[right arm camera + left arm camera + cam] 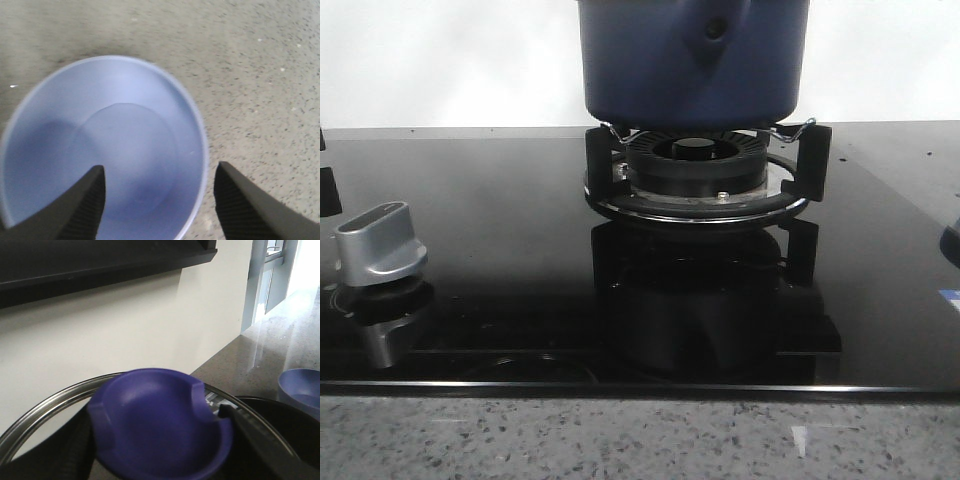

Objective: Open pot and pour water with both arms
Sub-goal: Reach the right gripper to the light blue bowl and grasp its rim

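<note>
Pot on burner, cup on speckled bench

The pot [692, 60] sits on the burner [700, 175] at 12 o'clock of the glossy black hob [500, 240]; left gripper [155, 440] pinches its lid knob [160, 427], right gripper [160, 200] spread around a blue cup [102, 150].

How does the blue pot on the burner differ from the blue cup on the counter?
The pot is dark blue; the cup is a pale, lighter blue. The pot sits raised on the burner supports; the cup stands directly on the speckled counter. The pot has a lid with a knob, now held off it; the cup is open on top. Both are round.
</note>
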`<state>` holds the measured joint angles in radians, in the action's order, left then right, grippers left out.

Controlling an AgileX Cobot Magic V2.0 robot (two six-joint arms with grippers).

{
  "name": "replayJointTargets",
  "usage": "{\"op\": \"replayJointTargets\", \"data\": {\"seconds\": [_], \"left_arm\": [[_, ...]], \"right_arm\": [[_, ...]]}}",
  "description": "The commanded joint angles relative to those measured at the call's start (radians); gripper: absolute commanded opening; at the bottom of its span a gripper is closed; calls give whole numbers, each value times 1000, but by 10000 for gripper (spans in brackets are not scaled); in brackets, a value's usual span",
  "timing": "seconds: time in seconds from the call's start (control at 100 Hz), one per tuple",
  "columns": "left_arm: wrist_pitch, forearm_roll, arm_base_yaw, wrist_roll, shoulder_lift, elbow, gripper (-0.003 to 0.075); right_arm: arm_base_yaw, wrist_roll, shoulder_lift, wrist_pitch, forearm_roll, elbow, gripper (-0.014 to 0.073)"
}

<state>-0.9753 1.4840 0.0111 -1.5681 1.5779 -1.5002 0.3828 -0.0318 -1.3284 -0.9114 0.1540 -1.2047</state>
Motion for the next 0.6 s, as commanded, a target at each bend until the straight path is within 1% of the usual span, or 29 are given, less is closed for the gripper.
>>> {"op": "replayJointTargets", "data": {"seconds": [0.0, 0.21, 0.27, 0.34, 0.39, 0.41, 0.46, 0.48, 0.51, 0.59], "left_arm": [[-15, 91, 1, 10, -52, -36, 245], [-15, 91, 1, 10, -52, -36, 245], [-15, 91, 1, 10, -52, -36, 245], [-15, 91, 1, 10, -52, -36, 245], [-15, 91, 1, 10, -52, -36, 245], [-15, 91, 1, 10, -52, -36, 245], [-15, 91, 1, 10, -52, -36, 245], [-15, 91, 1, 10, -52, -36, 245], [-15, 91, 1, 10, -52, -36, 245], [-15, 91, 1, 10, -52, -36, 245]], "right_arm": [[16, -1, -29, 9, -9, -50, 423], [16, -1, -142, 4, -11, -50, 421], [16, -1, -161, 4, -11, -50, 394], [16, -1, -178, 0, -11, -50, 302], [16, -1, -185, 0, -11, -50, 184], [16, -1, -185, 0, -11, -50, 152], [16, -1, -191, -4, -11, -50, 23], [16, -1, -191, -4, -11, -50, -7], [16, -1, -191, -8, -11, -50, -78], [16, -1, -189, -11, -11, -50, -69]]}}
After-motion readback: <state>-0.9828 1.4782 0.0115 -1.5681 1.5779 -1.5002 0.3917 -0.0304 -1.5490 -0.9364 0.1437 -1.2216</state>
